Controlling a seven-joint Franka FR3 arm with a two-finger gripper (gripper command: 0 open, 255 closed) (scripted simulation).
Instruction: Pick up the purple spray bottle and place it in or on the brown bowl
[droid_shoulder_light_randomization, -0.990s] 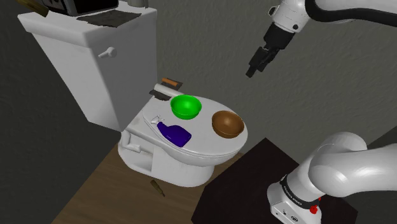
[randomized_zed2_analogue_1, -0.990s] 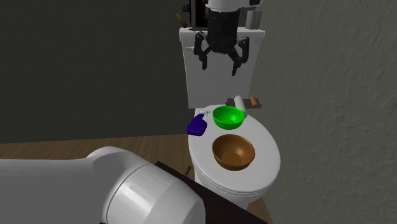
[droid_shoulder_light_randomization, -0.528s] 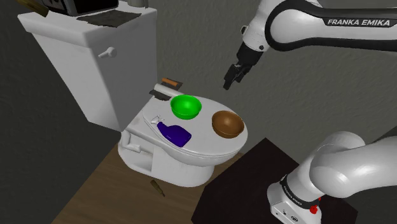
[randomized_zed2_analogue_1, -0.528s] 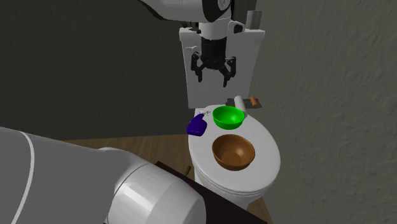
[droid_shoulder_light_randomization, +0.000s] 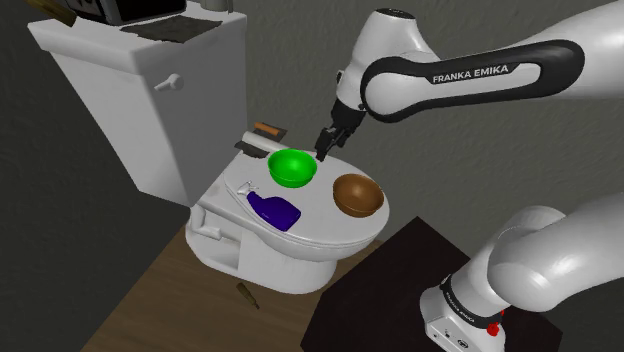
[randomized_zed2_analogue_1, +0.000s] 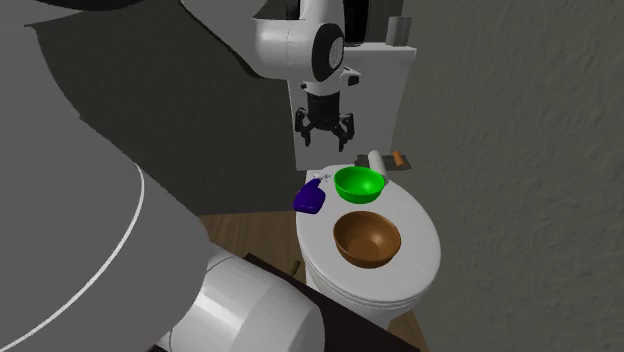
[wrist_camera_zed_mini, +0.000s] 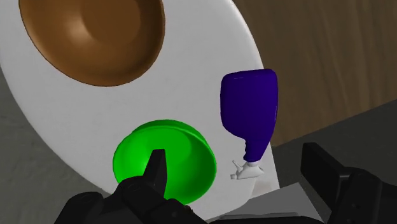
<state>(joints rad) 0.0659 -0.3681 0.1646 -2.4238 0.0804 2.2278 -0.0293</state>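
Above the white toilet lid (droid_shoulder_light_randomization: 322, 217), against a grey wall (droid_shoulder_light_randomization: 290, 60), the jaws hang released.

Green bowl (droid_shoulder_light_randomization: 293, 167) stands close beside the purple spray bottle (droid_shoulder_light_randomization: 274, 210)'s nozzle.

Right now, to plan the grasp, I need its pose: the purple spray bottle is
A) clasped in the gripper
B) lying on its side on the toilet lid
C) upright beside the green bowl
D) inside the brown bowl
B: the purple spray bottle lies flat on the toilet lid, clear of the open gripper.
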